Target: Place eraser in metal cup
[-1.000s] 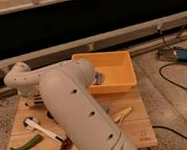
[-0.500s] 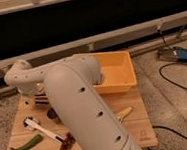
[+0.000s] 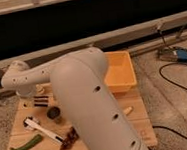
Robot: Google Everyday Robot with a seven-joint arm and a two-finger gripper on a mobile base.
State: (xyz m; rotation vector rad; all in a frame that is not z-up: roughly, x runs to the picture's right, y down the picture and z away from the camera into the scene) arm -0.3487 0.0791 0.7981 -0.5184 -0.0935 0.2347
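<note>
The gripper (image 3: 35, 93) is clenched well above the table, though a hold on the eraser cannot be confirmed. The eraser is seen with its long axis left-to-right in view; the metal cup (image 3: 53, 113) is found just beside it, toward the camera and slightly right.

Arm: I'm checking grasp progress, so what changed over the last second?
The arm swung rightward, uncovering more of the table. The tool, raised over the table's back left, is now shut. Metal cup and yellow bin look unmoved.
</note>
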